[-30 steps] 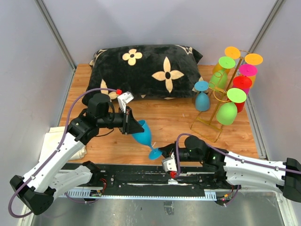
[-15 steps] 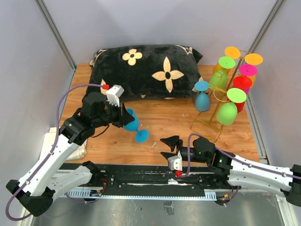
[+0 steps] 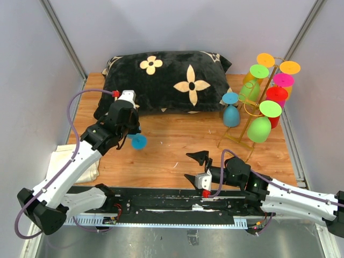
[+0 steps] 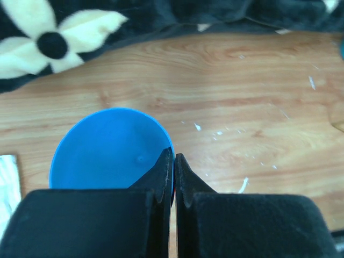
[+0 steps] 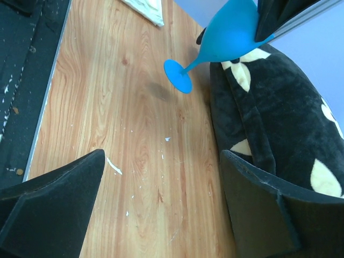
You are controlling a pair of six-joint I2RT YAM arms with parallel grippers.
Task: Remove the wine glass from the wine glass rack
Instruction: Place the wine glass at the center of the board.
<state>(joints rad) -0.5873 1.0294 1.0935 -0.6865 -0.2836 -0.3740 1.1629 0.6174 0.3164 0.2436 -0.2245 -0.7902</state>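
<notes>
Reaching toward black pillow (image 3: 166,78), left gripper (image 3: 130,127) pinches blue wine glass (image 3: 139,141) by its rim; right gripper (image 3: 194,167) raised, fingers wide apart. Wine glass rack (image 3: 241,136) holds coloured glasses (image 3: 259,128).

A black plush pillow (image 3: 166,80) with cream flower shapes lies across the 12 o'clock part of the wooden table (image 3: 188,141), its long side running from 10 to 1 o'clock. Its near edge droops onto the boards. A white folded cloth (image 3: 62,155) sits at the table's 8 o'clock edge, partly overhanging it. A black rail (image 3: 161,203) runs along the 6 o'clock side. In the left wrist view, small white flecks (image 4: 244,185) are scattered over the wood grain. Grey walls (image 3: 32,80) close in the table at 9, 12 and 3 o'clock.
</notes>
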